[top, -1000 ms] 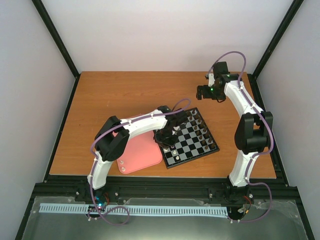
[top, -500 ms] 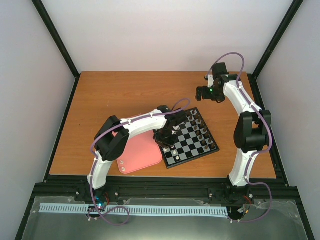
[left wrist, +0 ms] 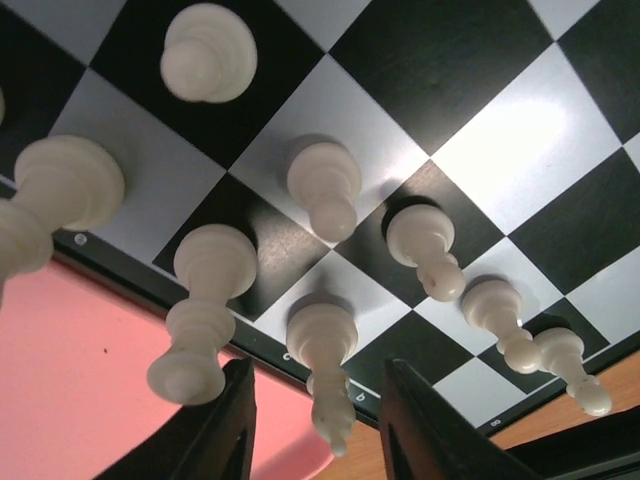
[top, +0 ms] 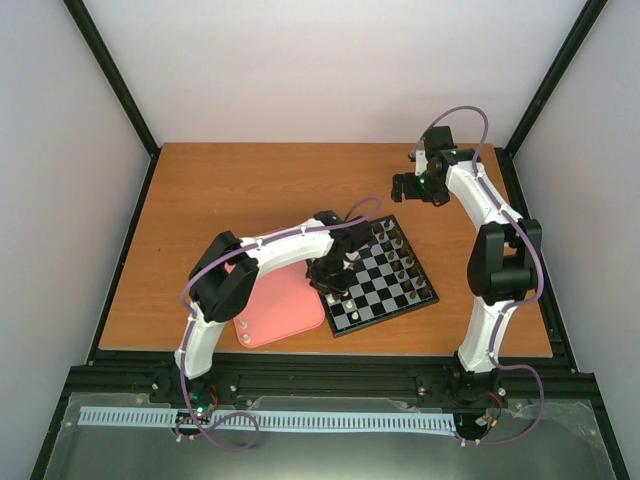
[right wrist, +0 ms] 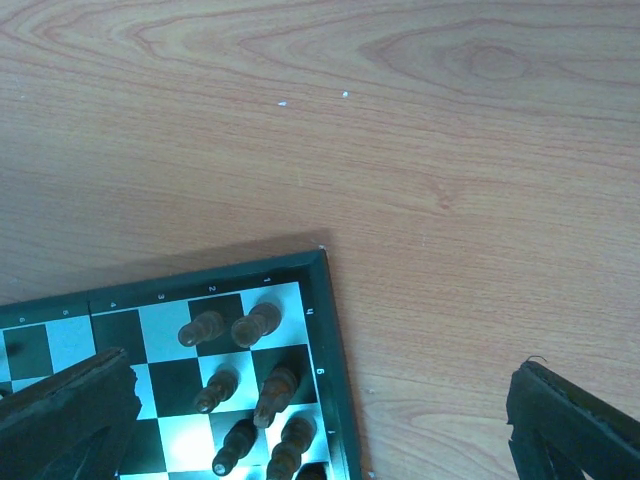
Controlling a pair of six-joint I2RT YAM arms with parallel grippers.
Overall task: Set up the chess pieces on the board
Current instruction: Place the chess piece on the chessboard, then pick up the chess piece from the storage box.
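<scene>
Left gripper (top: 335, 272) is down low over the board (top: 385, 321), at the side next to the pink tray (top: 275, 315). Its jaws are only a little apart, w/ one cream piece (left wrist: 322, 345) standing between the fingers (left wrist: 228, 425). There's daylight on both sides of it, so nothing's gripped atm. That piece sits on a square in the edge row, and the other cream pieces (left wrist: 325, 185) stand in two rows around it, packed close. Right gripper (top: 408, 186) hangs wide open & empty over the table (top: 230, 190), just beyond the board's far corner, where the dark pieces (right wrist: 255, 325) stand. Two pale specks on the tray's near end are more pieces waiting. These things look v. light, hard and smooth, and tall for their bases, so prob. easy to tip over or to squirt out of a pinch. I'd take one by the narrow stem under the head, not the rounded top. Fingers should come straight down, opened barely wider than the piece, since the neighbours are just beside it. A soft squeeze should do, then lift & let go straight up so as not to clip the row.
</scene>
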